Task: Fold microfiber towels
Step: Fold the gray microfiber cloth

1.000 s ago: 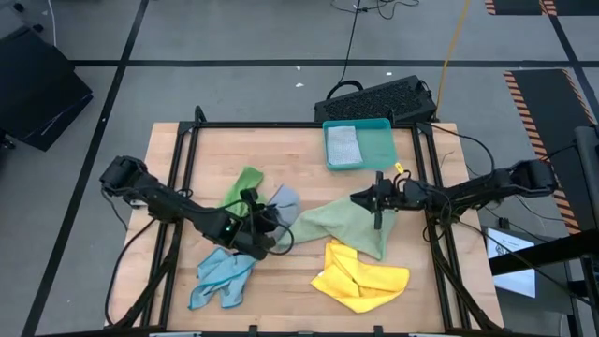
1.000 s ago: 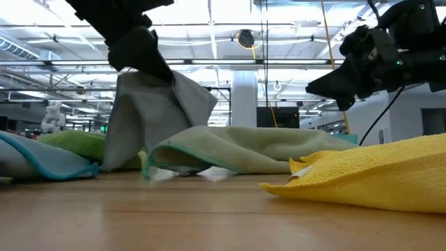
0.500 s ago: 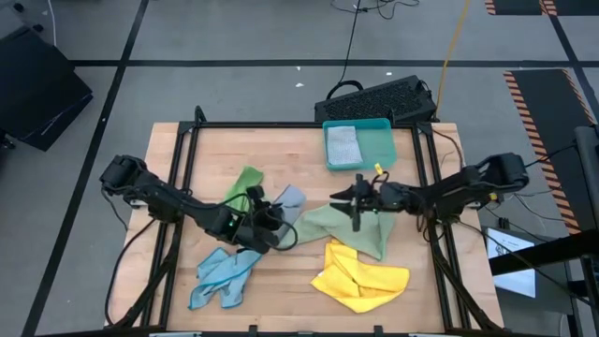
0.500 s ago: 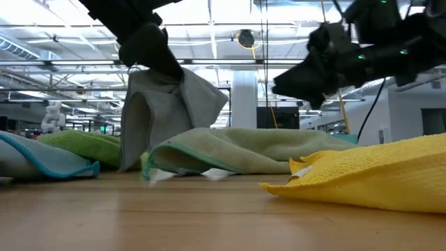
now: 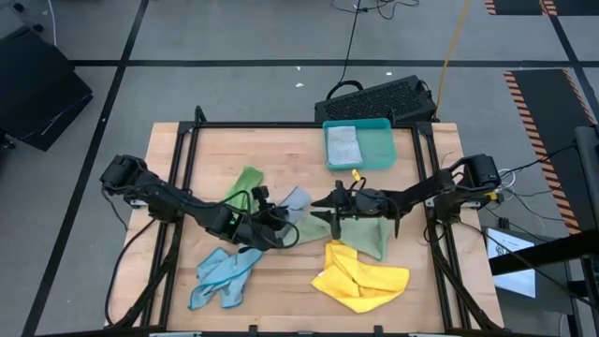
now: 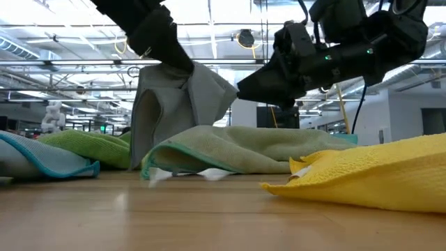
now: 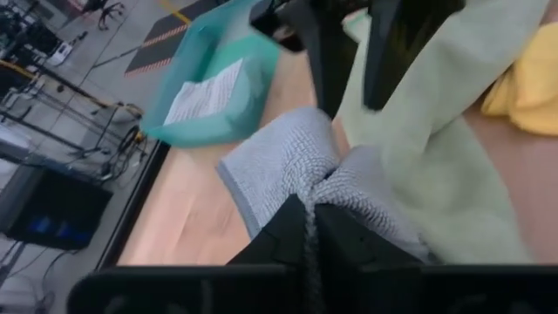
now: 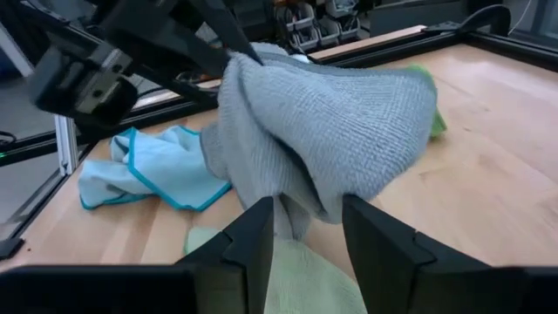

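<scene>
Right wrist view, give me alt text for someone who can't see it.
The right gripper, fingers open, reaches toward a grey towel held up off the wooden table by the left gripper, which pinches its top. A light blue towel lies behind, and a pale green towel lies below.

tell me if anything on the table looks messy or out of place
The towels lie crumpled and overlapping mid-table: bright green, light blue, pale green, yellow. The left hand holds the grey towel bunched up. Only the one in the teal tray looks folded.

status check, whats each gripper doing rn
Left gripper shut on grey towel, lifted. Right gripper open, closing on its hanging edge. Pale green towel underneath.
</scene>
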Action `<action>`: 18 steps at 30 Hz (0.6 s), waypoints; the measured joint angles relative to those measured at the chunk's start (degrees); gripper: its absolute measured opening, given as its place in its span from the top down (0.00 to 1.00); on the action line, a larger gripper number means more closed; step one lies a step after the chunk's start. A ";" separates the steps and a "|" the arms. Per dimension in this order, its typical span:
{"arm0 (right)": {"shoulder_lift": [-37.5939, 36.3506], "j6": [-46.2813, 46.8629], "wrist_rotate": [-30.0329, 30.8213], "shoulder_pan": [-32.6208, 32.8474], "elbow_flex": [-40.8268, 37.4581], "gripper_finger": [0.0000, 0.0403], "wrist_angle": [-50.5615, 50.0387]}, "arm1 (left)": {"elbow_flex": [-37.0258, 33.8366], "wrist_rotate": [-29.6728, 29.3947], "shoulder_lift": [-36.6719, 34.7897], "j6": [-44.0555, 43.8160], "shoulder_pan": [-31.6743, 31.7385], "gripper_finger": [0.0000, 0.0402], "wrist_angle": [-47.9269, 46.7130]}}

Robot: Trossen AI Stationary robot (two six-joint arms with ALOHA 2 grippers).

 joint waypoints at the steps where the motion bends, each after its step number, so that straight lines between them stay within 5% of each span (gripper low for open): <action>1: 0.19 0.00 0.02 0.00 0.43 0.67 -0.15 | 0.00 0.48 0.00 0.26 0.01 0.93 0.67; 18: 0.46 4.87 1.45 6.45 1.21 0.67 -5.17 | 0.00 0.25 0.00 0.38 -0.95 0.95 2.41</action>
